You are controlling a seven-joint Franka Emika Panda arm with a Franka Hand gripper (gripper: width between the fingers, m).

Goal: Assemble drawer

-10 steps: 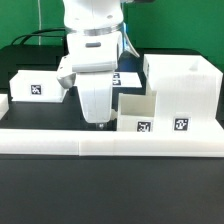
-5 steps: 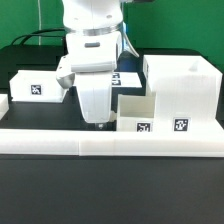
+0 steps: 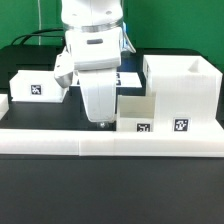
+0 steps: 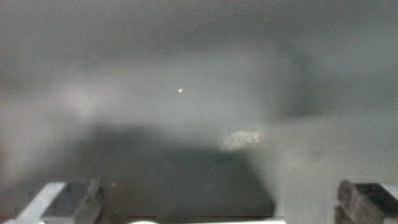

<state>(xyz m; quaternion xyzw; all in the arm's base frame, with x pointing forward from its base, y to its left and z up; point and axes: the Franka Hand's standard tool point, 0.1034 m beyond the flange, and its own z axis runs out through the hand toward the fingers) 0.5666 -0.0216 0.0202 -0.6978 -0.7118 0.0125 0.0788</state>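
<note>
The drawer's large boxy shell [image 3: 182, 84] stands at the exterior view's right with a tag on its front. A smaller open-top tray [image 3: 137, 110] sits against its left side, also tagged. A second tray [image 3: 36, 87] stands at the left. My gripper [image 3: 100, 122] hangs low between the two trays, just left of the small tray's wall and close to the table. In the wrist view the fingertips [image 4: 64, 203] sit far apart at the frame's edge, so my gripper [image 4: 217, 208] is open with nothing between them. That view is blurred grey.
A long low white border wall [image 3: 110, 144] runs across the front. The marker board [image 3: 127, 77] lies behind my arm. Black cables trail at the back left. A small white piece [image 3: 3, 104] shows at the left edge.
My gripper has shifted slightly toward the exterior view's right, nearer the small tray. The parts have not moved.
</note>
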